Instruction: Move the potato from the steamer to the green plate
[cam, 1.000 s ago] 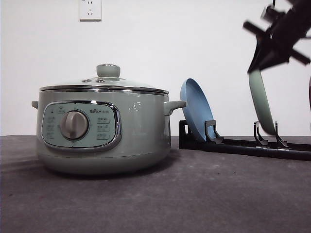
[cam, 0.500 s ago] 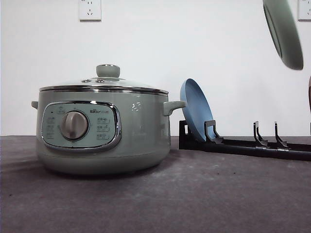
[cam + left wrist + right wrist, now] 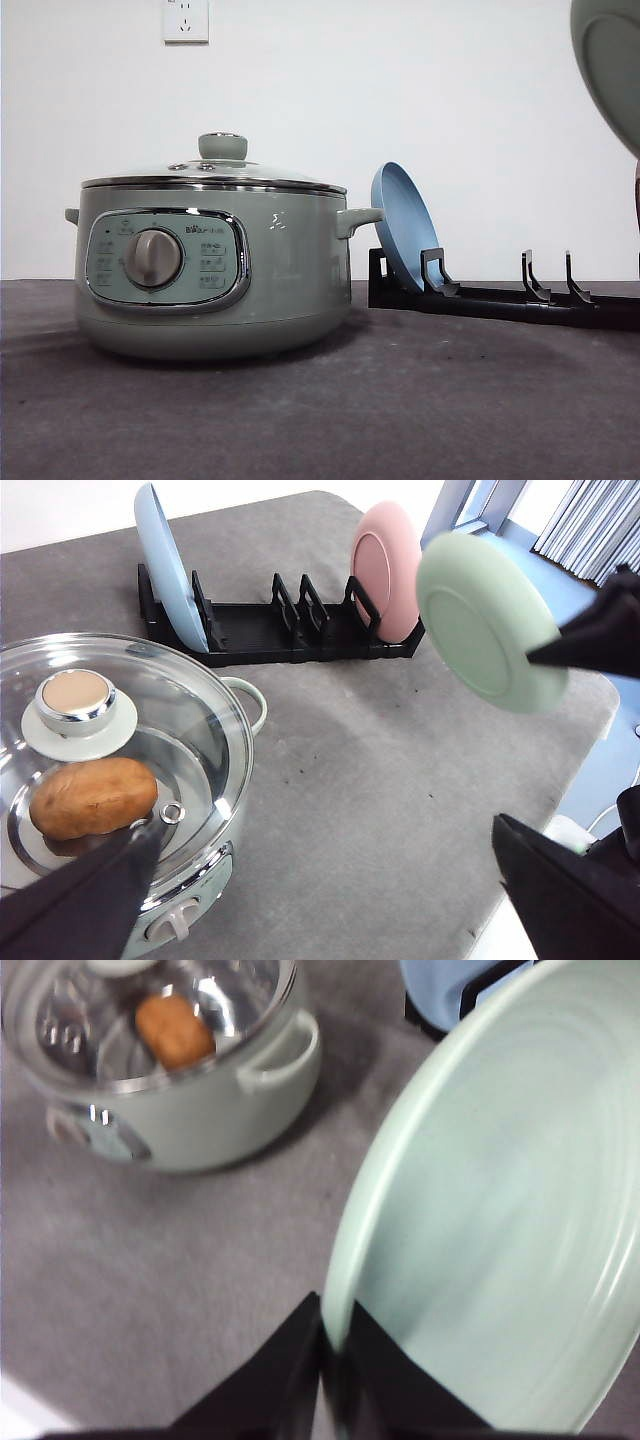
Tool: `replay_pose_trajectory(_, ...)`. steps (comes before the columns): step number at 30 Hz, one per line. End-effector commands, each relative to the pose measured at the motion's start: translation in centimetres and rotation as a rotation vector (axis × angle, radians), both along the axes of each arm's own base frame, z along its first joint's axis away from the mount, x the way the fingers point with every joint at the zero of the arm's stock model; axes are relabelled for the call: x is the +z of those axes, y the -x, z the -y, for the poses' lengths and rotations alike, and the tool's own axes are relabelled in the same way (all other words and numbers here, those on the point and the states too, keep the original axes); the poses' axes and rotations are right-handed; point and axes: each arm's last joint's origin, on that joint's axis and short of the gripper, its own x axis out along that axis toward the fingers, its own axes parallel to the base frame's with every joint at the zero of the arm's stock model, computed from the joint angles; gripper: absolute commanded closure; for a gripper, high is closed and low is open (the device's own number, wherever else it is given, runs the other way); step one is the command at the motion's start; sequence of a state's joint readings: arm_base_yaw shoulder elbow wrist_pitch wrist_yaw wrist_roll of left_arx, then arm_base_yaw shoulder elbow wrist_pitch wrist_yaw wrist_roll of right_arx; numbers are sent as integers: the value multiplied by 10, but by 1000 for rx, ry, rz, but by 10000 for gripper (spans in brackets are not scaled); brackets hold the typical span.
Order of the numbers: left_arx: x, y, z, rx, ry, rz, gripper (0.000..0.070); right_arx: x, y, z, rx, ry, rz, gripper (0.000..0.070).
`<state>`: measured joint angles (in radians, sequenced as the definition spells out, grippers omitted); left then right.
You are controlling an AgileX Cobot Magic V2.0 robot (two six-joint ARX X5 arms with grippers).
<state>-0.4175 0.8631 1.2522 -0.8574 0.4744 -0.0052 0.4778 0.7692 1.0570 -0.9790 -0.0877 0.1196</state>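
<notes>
While the large sage-green electric steamer (image 3: pixel 212 270) stands on the grey table (image 3: pixel 420 410) with its knobbed glass lid (image 3: pixel 100 740) in place, the oval orange-brown potato (image 3: pixel 93 797) is seen lying inside it, under the glass and just beside the lid's knob.

The wide, pale mint-green plate (image 3: pixel 500 1220) is held up in the air, well clear of the table, and its rim is pinched between the dark fingers of the right gripper (image 3: pixel 335 1360), whose jaws are closed on that edge. From those jaws the plate extends away and upward, tilted on edge; the steamer and its potato lie well apart from them, across the table.

The left gripper (image 3: pixel 330 900) is spread wide, with nothing between its two dark fingers (image 3: pixel 80 900). The steamer sits just below one finger, and the potato is near that fingertip but is not touched by it.

A black slotted rack (image 3: pixel 290 630) is set beyond the steamer; a blue plate (image 3: pixel 402 225) and a pink plate (image 3: pixel 385 570) are stood upright in it.
</notes>
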Motion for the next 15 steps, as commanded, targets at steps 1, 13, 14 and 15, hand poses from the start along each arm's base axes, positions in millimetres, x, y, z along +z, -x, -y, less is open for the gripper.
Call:
replay_pose_trajectory(1, 7, 1, 1, -17, 7, 34, 24, -2, 3, -3, 6, 38, 10, 700)
replay_pose_trajectory(13, 7, 1, 1, -17, 6, 31, 24, -44, 12, -35, 79, 251, -93, 700)
replay_pose_trajectory(14, 7, 1, 1, -16, 6, 31, 24, -49, 11, -39, 89, 267, -103, 700)
replay_pose_trajectory(15, 7, 1, 1, -16, 6, 30, 24, -53, 10, -43, 94, 281, -113, 700)
